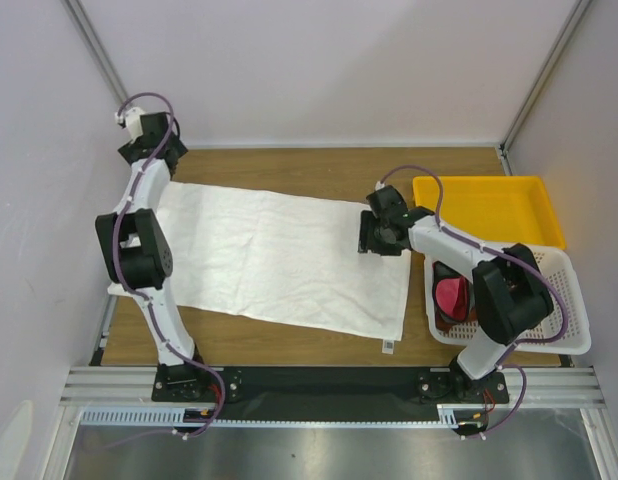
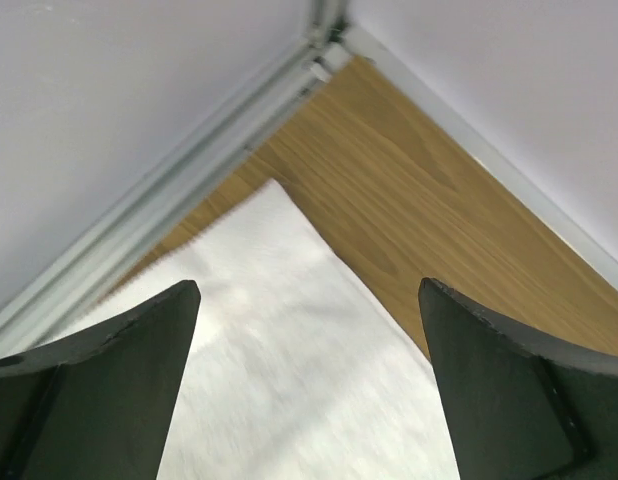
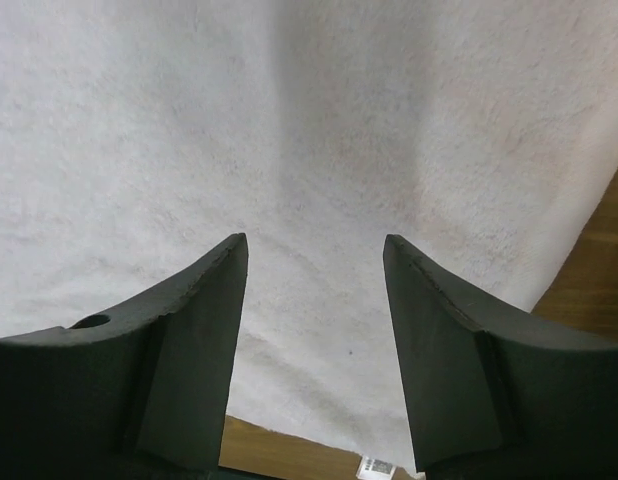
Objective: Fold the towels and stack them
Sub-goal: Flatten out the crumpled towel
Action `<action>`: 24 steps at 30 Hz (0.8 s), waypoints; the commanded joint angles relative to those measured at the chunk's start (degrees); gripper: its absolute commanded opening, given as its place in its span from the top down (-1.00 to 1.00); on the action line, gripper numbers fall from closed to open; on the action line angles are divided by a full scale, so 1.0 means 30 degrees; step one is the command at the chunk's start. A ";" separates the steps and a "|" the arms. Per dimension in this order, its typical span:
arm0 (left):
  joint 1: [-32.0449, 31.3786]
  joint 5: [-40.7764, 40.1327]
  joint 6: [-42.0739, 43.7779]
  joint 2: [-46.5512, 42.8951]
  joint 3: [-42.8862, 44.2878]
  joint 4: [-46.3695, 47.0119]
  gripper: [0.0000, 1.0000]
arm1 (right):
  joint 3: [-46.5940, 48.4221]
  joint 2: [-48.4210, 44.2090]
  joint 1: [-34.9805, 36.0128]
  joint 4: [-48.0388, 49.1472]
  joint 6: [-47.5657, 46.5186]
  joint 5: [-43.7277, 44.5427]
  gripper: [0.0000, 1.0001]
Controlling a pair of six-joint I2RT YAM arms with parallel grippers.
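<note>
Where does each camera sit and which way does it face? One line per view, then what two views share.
Top external: above and behind the arm bases, looking down on table, white towel, yellow tray, basket; both arms show.
Left wrist: on the left hand, facing the towel's far corner and the wall; its two open fingers show.
Right wrist: on the right hand, looking down at the towel and its tag; its two open fingers show.
Shared: both wrist views show the white towel and wood table.

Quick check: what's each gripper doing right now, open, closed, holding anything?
Left gripper: open, holding nothing, over a corner of the white towel.
Right gripper: open, holding nothing, over the same towel.
</note>
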 commanded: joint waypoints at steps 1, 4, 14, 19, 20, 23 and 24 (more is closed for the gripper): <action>-0.2246 0.0082 0.0670 -0.4159 -0.1500 0.0227 -0.93 | 0.0485 -0.0026 -0.0645 0.1627 0.0843 0.0625 -0.22; -0.4063 0.1214 -0.0412 -0.6525 -0.4192 0.0254 -0.93 | 0.0982 0.0295 -0.0909 0.2391 0.1165 0.1299 -0.20; -1.1907 0.1753 -0.3254 -1.3150 -1.4091 0.0315 -0.86 | 0.1833 0.1965 -0.2725 0.3591 0.0640 0.1655 -0.18; -1.5282 0.2072 -0.4369 -1.5559 -1.7116 0.1191 -0.74 | 0.2592 0.3281 -0.2844 0.3859 -0.0034 0.2208 -0.15; -1.6477 0.2102 -0.4428 -1.5794 -1.8049 0.1861 -0.69 | 0.3059 0.3720 -0.2873 0.3769 -0.0122 0.2558 -0.15; -1.8822 0.1956 -0.5013 -1.5797 -1.9341 0.3153 -0.65 | 0.3181 0.4163 -0.2931 0.4148 -0.0181 0.2883 -0.15; -1.9326 0.1869 -0.5333 -1.5216 -1.9550 0.3359 -0.64 | 0.3123 0.4367 -0.2989 0.4352 -0.0297 0.2884 -0.14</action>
